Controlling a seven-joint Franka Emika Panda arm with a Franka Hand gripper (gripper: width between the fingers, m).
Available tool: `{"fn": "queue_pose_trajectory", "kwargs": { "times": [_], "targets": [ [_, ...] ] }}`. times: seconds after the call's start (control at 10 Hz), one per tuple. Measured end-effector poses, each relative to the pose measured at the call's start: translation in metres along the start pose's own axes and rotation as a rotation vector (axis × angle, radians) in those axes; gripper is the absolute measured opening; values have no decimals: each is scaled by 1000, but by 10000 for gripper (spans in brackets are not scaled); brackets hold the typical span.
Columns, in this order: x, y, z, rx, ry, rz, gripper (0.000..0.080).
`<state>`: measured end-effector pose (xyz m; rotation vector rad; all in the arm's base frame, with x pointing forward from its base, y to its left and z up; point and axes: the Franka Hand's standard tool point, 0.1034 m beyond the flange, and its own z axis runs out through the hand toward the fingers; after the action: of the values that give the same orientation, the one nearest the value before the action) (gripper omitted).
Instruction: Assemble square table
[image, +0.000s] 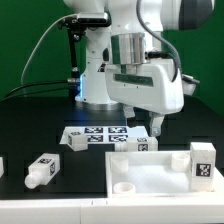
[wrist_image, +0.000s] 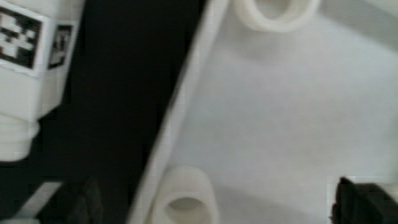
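Note:
The white square tabletop slab (image: 155, 172) lies at the front of the exterior view, with a round corner hole (image: 123, 187). One tagged white leg (image: 203, 160) stands at its right edge. Another leg (image: 142, 143) sits by its far edge, and a third (image: 42, 170) lies on the black table to the left. My gripper (image: 152, 126) hangs just above the slab's far edge, open and empty. In the wrist view the slab (wrist_image: 267, 110) fills the right part of the picture with two corner holes (wrist_image: 183, 205). A tagged leg (wrist_image: 27, 60) lies beside its edge. The gripper (wrist_image: 222, 205) straddles one hole.
The marker board (image: 95, 136) lies flat behind the slab, in front of the robot base (image: 95, 90). A small white piece (image: 2, 165) shows at the exterior view's left edge. The table surface is black.

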<state>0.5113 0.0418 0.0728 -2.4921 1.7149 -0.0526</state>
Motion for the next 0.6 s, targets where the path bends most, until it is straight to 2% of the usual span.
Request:
{"fn": "queue_pose_trajectory", "kwargs": {
  "times": [0.3, 0.4, 0.6],
  "targets": [
    [0, -1, 0, -1, 0, -12, 649],
    [-1, 3, 2, -2, -6, 18, 649],
    [-11, 45, 14, -46, -44, 122, 649]
  ]
}}
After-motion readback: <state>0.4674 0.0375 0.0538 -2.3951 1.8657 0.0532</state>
